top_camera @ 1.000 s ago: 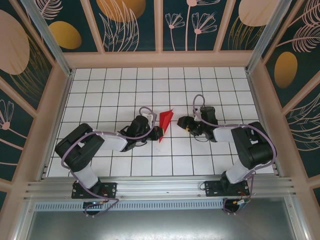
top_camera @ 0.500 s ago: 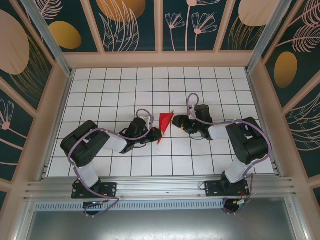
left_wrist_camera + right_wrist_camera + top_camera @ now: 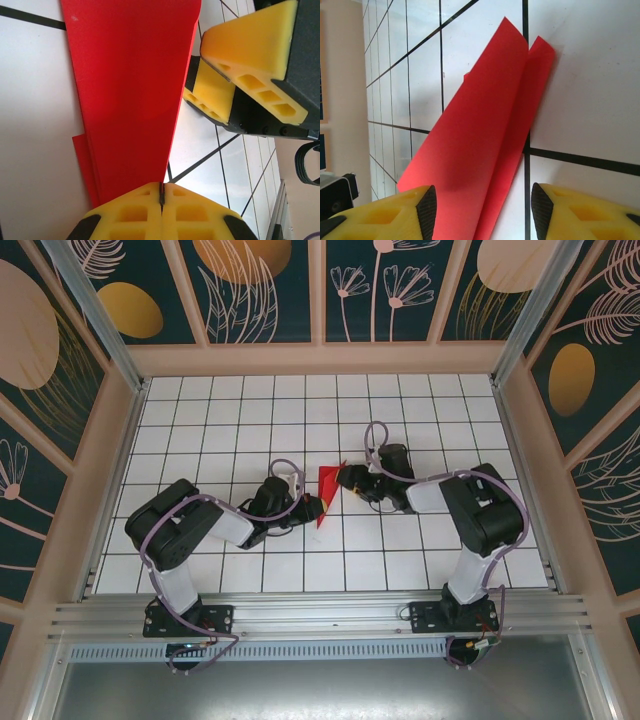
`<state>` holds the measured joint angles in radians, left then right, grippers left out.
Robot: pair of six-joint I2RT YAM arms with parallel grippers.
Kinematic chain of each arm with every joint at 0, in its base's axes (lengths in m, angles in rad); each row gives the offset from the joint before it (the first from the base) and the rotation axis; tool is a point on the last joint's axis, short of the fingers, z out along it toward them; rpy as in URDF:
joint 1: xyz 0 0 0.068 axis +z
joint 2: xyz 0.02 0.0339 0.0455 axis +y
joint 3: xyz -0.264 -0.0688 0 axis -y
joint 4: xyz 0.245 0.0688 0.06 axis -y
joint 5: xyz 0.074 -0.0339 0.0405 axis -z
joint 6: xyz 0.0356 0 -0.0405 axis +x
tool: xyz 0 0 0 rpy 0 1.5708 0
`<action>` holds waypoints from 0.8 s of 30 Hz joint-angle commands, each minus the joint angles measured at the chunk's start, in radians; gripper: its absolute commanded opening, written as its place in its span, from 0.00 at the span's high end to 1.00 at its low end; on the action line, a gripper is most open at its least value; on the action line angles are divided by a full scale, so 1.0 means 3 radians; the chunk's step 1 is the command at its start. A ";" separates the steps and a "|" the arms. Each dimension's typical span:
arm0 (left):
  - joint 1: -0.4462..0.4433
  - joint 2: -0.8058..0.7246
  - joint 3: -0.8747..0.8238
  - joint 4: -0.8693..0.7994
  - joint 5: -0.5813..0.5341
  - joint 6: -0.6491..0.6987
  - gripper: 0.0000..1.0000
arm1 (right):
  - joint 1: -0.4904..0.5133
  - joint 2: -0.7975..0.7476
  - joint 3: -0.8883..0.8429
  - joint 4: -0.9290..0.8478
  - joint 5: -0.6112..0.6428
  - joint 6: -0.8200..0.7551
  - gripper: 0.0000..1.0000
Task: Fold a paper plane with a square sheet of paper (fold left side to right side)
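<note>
Paper comes first: a thin bright red sheet of paper (image 3: 328, 490), folded into a narrow creased wedge, sits near the middle of the white tabletop ruled with black grid lines (image 3: 220, 420), between my two arms. It does not lie flat. One flap stands up along a crease, and a lower layer rests on the tiles.

My left gripper (image 3: 314, 507) is at the near end of the sheet. In the left wrist view, this gripper (image 3: 161, 186) has its yellow, hollow-celled fingers pressed together. The narrow end of the red sheet of paper (image 3: 130, 90) runs down into the seam between them, so I am pinching it there.

My right gripper (image 3: 347, 478) is at the far corner of the sheet, on the right side, with its jaws spread. In the right wrist view, the right gripper (image 3: 481, 200) has the red sheet of paper (image 3: 485, 145) running between its two yellow fingertips. The sheet overlaps one fingertip, and a strip of bare white tile separates it from the other. From my left wrist camera, the right gripper's fingers (image 3: 250, 50) stand apart just beside the sheet's raised edge, and I cannot tell whether they touch it.
</note>
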<state>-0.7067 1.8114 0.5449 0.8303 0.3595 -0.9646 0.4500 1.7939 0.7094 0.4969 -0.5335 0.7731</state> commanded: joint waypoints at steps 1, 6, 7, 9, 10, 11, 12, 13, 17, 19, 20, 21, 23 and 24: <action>0.0024 0.0068 -0.0041 0.0152 0.0048 -0.0067 1.00 | 0.0070 0.0120 0.0106 0.0048 0.0063 0.0084 0.46; 0.0035 0.0123 -0.0032 0.0160 0.0065 -0.0109 1.00 | 0.0106 0.0202 0.0216 -0.0173 0.0123 0.0111 0.48; 0.0037 0.0131 -0.0032 0.0170 0.0069 -0.0117 1.00 | 0.0112 0.0217 0.0235 -0.0228 0.0135 0.0119 0.48; 0.0045 0.0155 -0.0037 0.0191 0.0080 -0.0137 1.00 | 0.0112 0.0259 0.0276 -0.0354 0.0157 0.0140 0.49; 0.0049 0.0163 -0.0042 0.0208 0.0084 -0.0149 1.00 | 0.0119 0.0280 0.0306 -0.0425 0.0167 0.0140 0.49; 0.0050 0.0167 -0.0042 0.0208 0.0085 -0.0153 1.00 | 0.0121 0.0301 0.0335 -0.0499 0.0177 0.0131 0.50; 0.0050 0.0169 -0.0042 0.0216 0.0089 -0.0155 1.00 | 0.0124 0.0318 0.0353 -0.0551 0.0186 0.0127 0.51; 0.0051 0.0174 -0.0042 0.0223 0.0098 -0.0159 1.00 | 0.0130 0.0345 0.0376 -0.0598 0.0191 0.0122 0.51; 0.0057 0.0185 -0.0038 0.0254 0.0115 -0.0177 0.98 | 0.0153 0.0424 0.0459 -0.0731 0.0207 0.0096 0.53; 0.0060 0.0178 -0.0036 0.0259 0.0121 -0.0180 0.94 | 0.0162 0.0454 0.0491 -0.0783 0.0219 0.0085 0.53; 0.0058 0.0175 -0.0034 0.0262 0.0118 -0.0180 0.92 | 0.0167 0.0463 0.0502 -0.0802 0.0223 0.0080 0.54; 0.0057 0.0166 -0.0037 0.0266 0.0121 -0.0180 0.91 | 0.0167 0.0475 0.0511 -0.0820 0.0221 0.0077 0.54; 0.0055 0.0138 -0.0034 0.0269 0.0119 -0.0178 0.88 | 0.0167 0.0495 0.0526 -0.0847 0.0219 0.0076 0.54; 0.0058 0.0126 -0.0037 0.0270 0.0128 -0.0171 0.87 | 0.0168 0.0506 0.0529 -0.0853 0.0219 0.0081 0.54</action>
<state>-0.6971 1.8526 0.5423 0.8730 0.3851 -1.0088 0.4694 1.8664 0.8673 0.2977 -0.5133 0.8104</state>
